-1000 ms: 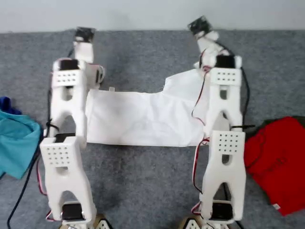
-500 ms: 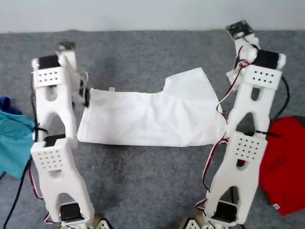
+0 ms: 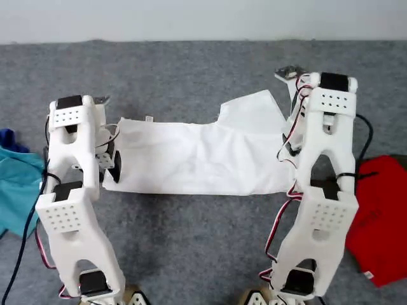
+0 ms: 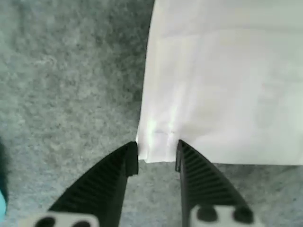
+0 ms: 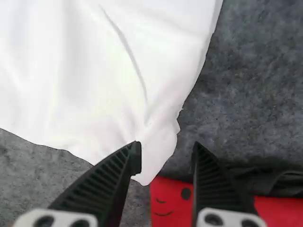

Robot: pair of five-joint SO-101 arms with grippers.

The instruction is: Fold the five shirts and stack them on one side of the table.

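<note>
Shirt fold, grasp stage. White shirt [image 3: 197,159] lies flat, centre of frame, betw. both arms. Left hand [image 4: 156,152] and right hand [image 5: 165,155], jaws apart, each straddle a lower corner, prob. to pinch both ends & fold evenly. Red shirt [image 3: 385,216] waits lower right.

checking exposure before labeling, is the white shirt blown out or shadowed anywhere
High view: the white shirt is evenly lit, folds faint grey. Left wrist view: bright patch near the corner at the left gripper, creases barely show. Right wrist view: creases show grey, soft shadow under the hem near the right gripper.
</note>
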